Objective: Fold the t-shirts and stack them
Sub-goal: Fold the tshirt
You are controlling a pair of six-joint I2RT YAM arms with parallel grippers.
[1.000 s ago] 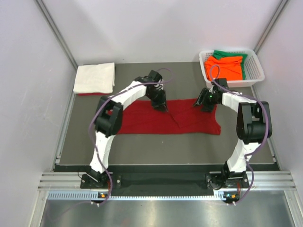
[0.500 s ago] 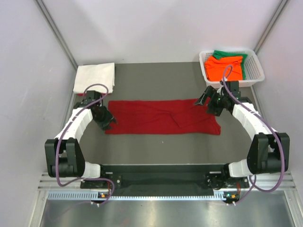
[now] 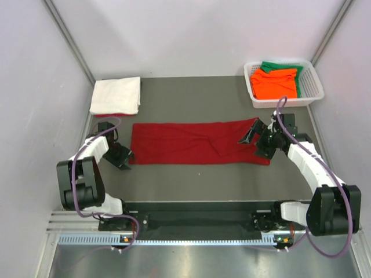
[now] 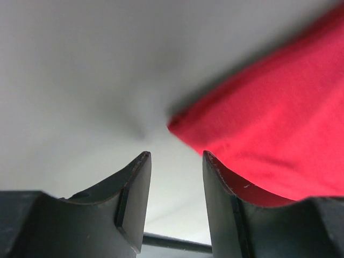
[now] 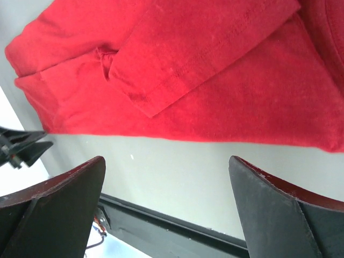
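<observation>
The dark red t-shirt point(image 3: 197, 143) lies flat as a long folded strip across the middle of the mat. My left gripper point(image 3: 122, 157) sits low just off the shirt's near-left corner, partly open. In the left wrist view nothing lies between the fingers point(image 4: 134, 188), and the red cloth point(image 4: 279, 129) lies just to the right of them. My right gripper point(image 3: 256, 142) hovers over the shirt's right end, open wide and empty. The right wrist view shows the red shirt point(image 5: 215, 70) beyond the gripper point(image 5: 166, 166). A folded white t-shirt point(image 3: 116, 95) lies at the back left.
A white lattice basket point(image 3: 316, 87) at the back right holds an orange t-shirt point(image 3: 275, 84) and a green one point(image 3: 278, 66). A sliver of red cloth point(image 3: 107, 114) shows under the white shirt. Grey walls close in on both sides.
The left gripper swept from the shirt's middle to just off its left end and opened. The right gripper opened wide and moved slightly nearer.
</observation>
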